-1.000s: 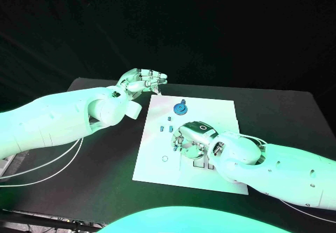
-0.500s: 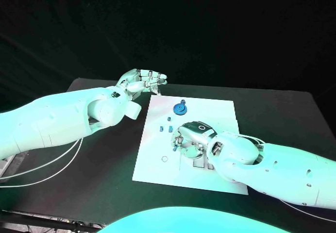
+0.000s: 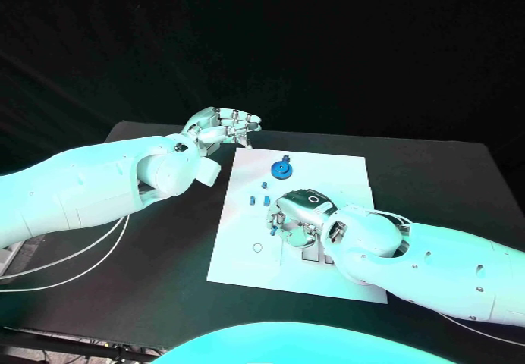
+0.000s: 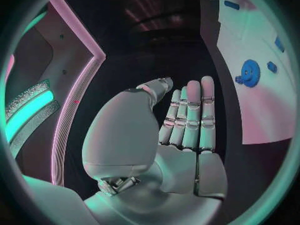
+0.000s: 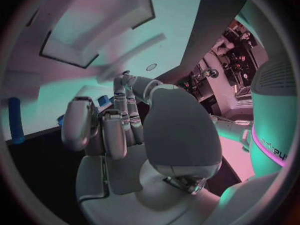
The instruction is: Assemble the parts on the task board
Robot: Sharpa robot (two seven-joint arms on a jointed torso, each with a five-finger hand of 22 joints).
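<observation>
The right robot hand [image 3: 295, 221] hangs over the middle of the white task board [image 3: 246, 265], fingers curled down; whether they hold anything I cannot tell. The left robot hand [image 3: 222, 126], empty with fingers straight and together, hovers off the board's far left corner. One blue gear [image 3: 282, 168] and three small blue pieces [image 3: 259, 201] sit on the board, mid-table.

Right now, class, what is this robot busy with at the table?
It is assembling small blue parts on a white task board in the middle of a black table. The right hand is down over the middle of the board with its fingers curled in; whether they hold a part cannot be told. The left hand hovers off the board's far left corner, empty. A blue gear sits near the board's far edge, with smaller blue pieces just nearer.
</observation>
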